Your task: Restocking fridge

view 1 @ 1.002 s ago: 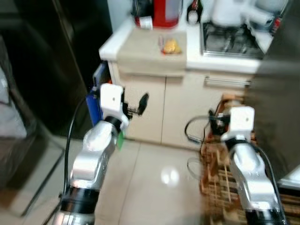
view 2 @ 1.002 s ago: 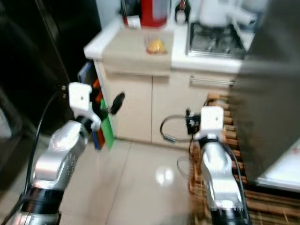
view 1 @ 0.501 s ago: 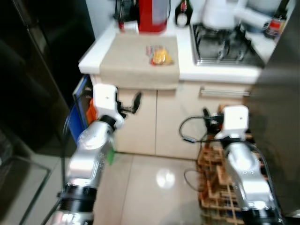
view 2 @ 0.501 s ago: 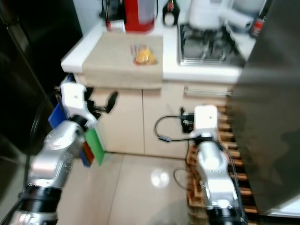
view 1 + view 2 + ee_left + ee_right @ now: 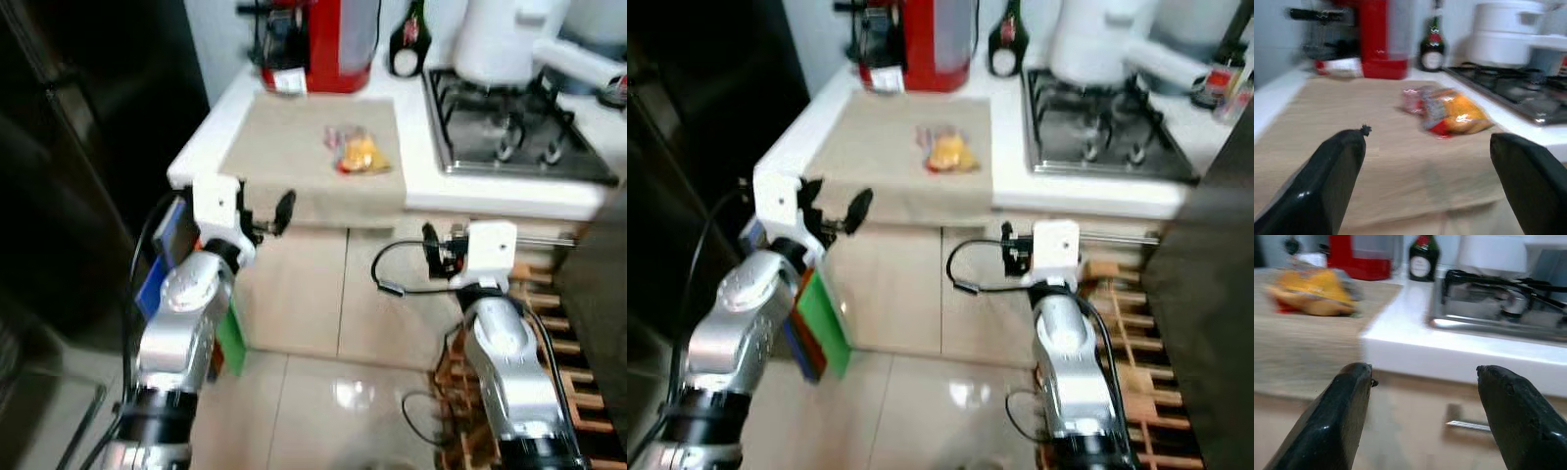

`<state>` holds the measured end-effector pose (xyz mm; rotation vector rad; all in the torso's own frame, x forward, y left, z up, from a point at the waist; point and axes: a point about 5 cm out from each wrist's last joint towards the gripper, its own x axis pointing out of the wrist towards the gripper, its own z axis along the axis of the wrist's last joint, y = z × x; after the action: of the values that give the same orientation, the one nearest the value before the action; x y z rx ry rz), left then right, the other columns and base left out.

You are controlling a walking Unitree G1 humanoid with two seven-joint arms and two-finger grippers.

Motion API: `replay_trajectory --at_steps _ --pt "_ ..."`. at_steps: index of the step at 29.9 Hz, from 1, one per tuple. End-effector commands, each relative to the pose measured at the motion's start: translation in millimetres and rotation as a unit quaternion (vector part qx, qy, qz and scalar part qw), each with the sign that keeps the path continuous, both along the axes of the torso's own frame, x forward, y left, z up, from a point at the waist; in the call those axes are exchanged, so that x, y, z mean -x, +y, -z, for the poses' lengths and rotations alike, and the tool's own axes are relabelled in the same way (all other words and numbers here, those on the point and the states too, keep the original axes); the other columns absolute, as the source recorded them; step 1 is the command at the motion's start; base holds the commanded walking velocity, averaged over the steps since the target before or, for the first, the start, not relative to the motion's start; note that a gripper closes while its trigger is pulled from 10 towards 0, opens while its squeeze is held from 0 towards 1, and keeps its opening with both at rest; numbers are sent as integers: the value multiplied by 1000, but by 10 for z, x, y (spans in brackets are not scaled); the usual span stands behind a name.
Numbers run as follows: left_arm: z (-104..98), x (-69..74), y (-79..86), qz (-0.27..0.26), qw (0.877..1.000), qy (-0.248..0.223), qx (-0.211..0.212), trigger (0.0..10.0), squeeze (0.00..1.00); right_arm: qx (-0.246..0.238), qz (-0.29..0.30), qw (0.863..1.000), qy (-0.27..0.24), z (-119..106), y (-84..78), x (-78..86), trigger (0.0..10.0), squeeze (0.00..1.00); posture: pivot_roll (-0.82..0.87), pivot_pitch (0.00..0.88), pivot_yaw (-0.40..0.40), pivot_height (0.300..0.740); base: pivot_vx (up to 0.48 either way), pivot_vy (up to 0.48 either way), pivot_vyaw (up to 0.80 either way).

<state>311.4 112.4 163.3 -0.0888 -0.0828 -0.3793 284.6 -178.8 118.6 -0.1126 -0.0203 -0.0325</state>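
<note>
One crinkly orange packet lies on beige cloth.

Right pincer held level with the edge of the white counter, its two black fingers spread wide apart and holding nothing. Just past the fingers, a cupboard front with a metal handle below the edge. On the beige mat, a yellow-orange packet, blurred. Farther back, a red appliance, a dark bottle and a gas hob with a white pot.
</note>
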Motion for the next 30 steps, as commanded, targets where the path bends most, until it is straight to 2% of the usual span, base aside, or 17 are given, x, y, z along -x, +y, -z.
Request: replay_trajectory --at_steps 1,5,11,14,15,21,25,30 --pt "-97 -29 73 -7 1000 -18 -6 10000 1000 0 2 1000 -18 -67 21 -3 10000 4 -110 0 58 740 480 0 0" --pt "-142 -27 30 7 1000 -23 2 10000 1000 7 3 1000 -21 -77 14 9 10000 8 -110 0 58 740 480 0 0" --pt "-325 -95 -104 28 998 -46 24 10000 1000 8 -3 1000 -22 -81 16 45 10000 24 -108 0 53 740 480 0 -800" --pt "-528 -276 -241 33 997 -65 14 10000 1000 14 1 1000 -25 -77 3 60 10000 27 -109 0 51 740 332 0 -671" --pt "-605 -328 -256 29 997 -71 23 10000 0 14 2 1000 -25 -79 4 61 10000 27 -122 0 55 740 0 0 0" --pt "-860 -646 -200 -33 997 -48 43 10000 0 12 9 1000 -27 -92 -5 75 10000 31 -128 0 62 740 0 0 0" --pt "-995 -761 -292 -15 998 -48 43 10000 0 13 10 1000 -27 -83 2 94 10000 27 -135 0 65 740 0 0 0" --pt "-993 -813 -358 -8 999 -23 31 10000 0 16 18 999 -28 -89 -39 119 10000 27 -149 0 75 740 0 0 0"
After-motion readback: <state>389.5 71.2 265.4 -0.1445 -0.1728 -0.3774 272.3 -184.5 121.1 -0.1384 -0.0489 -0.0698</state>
